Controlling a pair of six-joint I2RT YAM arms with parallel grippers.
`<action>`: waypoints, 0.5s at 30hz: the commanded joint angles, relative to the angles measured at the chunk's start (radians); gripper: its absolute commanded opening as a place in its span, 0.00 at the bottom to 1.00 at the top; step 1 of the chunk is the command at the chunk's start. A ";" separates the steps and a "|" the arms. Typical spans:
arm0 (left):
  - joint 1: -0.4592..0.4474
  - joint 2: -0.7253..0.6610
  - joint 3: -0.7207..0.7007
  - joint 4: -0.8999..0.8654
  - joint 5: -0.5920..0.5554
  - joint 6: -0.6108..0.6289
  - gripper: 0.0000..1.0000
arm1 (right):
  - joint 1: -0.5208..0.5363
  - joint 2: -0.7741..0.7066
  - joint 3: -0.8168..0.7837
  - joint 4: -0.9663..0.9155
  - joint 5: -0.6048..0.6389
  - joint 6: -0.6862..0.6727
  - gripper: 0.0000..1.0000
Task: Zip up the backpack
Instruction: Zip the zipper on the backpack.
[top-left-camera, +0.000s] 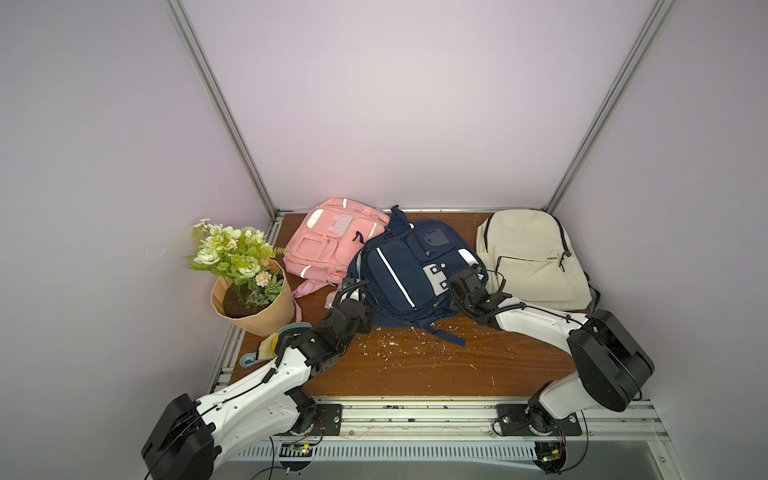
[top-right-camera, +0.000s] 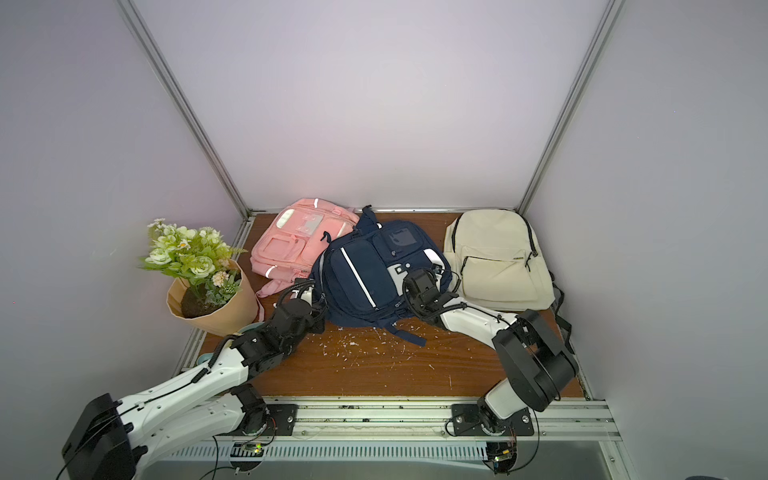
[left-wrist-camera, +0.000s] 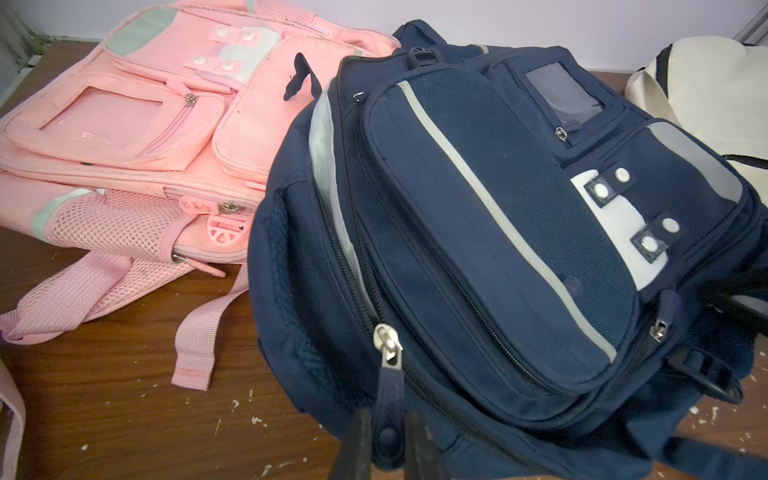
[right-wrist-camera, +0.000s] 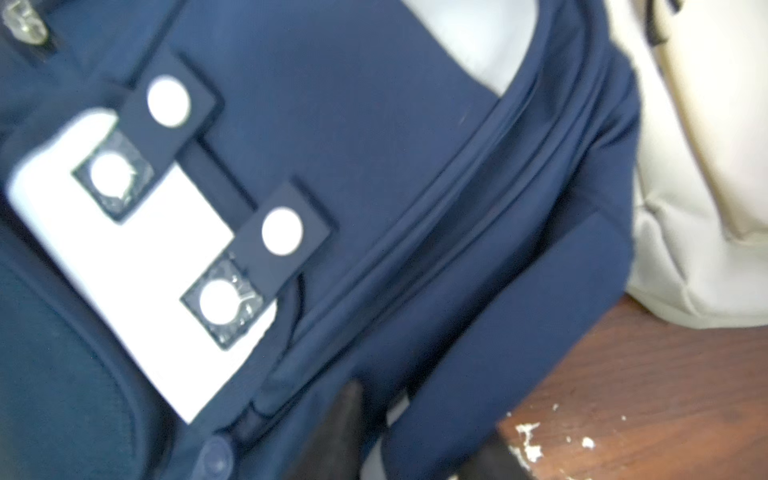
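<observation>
A navy backpack (top-left-camera: 399, 270) (top-right-camera: 361, 274) lies face up mid-table, partly over a pink one. My left gripper (left-wrist-camera: 388, 436) sits at its near left edge (top-left-camera: 359, 293) and is shut on the dark zipper pull (left-wrist-camera: 390, 399), which hangs from a silver slider (left-wrist-camera: 386, 338). The zipper track (left-wrist-camera: 332, 216) beyond the slider gapes, showing pale lining. My right gripper (right-wrist-camera: 415, 436) is at the bag's near right side (top-left-camera: 461, 284). Its dark fingers (right-wrist-camera: 345, 415) stand either side of a fold of navy fabric, and that view is blurred.
A pink backpack (top-left-camera: 332, 245) lies at the back left and a cream backpack (top-left-camera: 532, 257) at the back right, close to the navy one. A potted flower bunch (top-left-camera: 249, 299) stands at the left edge. White flecks (top-left-camera: 395, 349) dot the wooden table (top-left-camera: 415, 374).
</observation>
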 joint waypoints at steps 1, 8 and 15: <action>-0.017 -0.027 -0.012 0.050 0.049 0.035 0.00 | -0.001 -0.043 0.060 0.003 0.027 -0.065 0.14; -0.250 -0.062 0.021 0.075 0.056 0.164 0.00 | -0.101 -0.109 0.097 -0.023 0.004 -0.203 0.00; -0.353 0.034 0.035 0.108 0.098 0.161 0.00 | -0.239 -0.059 0.280 -0.068 -0.079 -0.310 0.00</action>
